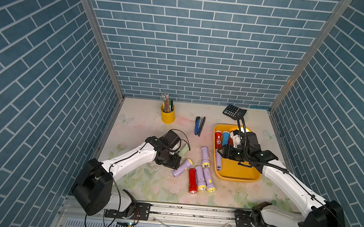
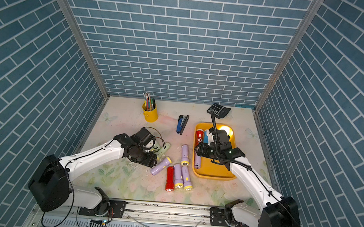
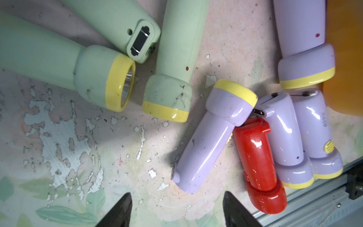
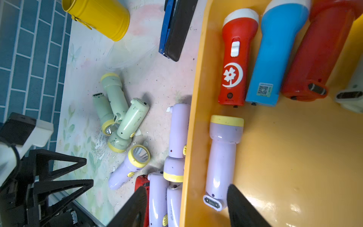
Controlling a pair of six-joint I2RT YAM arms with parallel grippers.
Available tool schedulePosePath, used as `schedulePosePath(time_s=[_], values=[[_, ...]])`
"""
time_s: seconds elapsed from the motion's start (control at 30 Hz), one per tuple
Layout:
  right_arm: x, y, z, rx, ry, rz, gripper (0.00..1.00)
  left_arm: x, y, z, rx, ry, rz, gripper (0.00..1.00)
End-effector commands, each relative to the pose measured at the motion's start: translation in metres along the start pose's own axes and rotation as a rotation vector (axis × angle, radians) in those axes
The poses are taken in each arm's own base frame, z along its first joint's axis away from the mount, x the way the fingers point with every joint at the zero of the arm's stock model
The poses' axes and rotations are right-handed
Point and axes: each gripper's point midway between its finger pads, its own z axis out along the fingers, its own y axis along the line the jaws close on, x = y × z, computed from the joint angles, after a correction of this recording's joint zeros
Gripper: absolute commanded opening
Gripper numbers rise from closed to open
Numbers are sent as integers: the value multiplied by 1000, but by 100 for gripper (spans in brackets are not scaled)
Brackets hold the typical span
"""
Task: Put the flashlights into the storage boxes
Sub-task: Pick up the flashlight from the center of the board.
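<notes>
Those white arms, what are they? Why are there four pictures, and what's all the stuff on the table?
They are two robot arms, the left arm and the right arm, each ending in a two-finger gripper. Both top views look down on the whole table. The other two pictures come from little cameras on the wrists. Loose torches, lilac, green and red, lie on the table, with a pen cup, a stapler and a calculator. The yellow tray holds a few torches. The left gripper and right gripper are both open, holding nothing; the right one is over a lilac torch lying in the tray.
</notes>
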Motion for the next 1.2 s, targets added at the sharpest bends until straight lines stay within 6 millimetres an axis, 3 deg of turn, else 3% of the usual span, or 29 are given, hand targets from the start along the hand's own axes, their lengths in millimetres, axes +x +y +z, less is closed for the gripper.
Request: schedulePosePath(time_s=[0.0, 0.27, 0.73, 0.93, 1.17], values=[[6, -6, 0, 26, -6, -29, 65, 8, 8, 9, -56, 59, 69, 73], [7, -7, -2, 25, -25, -31, 65, 16, -11, 27, -15, 113, 178, 69], [12, -10, -10, 30, -50, -16, 64, 21, -21, 57, -48, 181, 278, 57], [15, -11, -15, 28, -66, -13, 63, 22, -28, 66, -49, 195, 301, 46], [9, -7, -22, 8, -115, -2, 62, 18, -29, 55, -57, 166, 288, 27]])
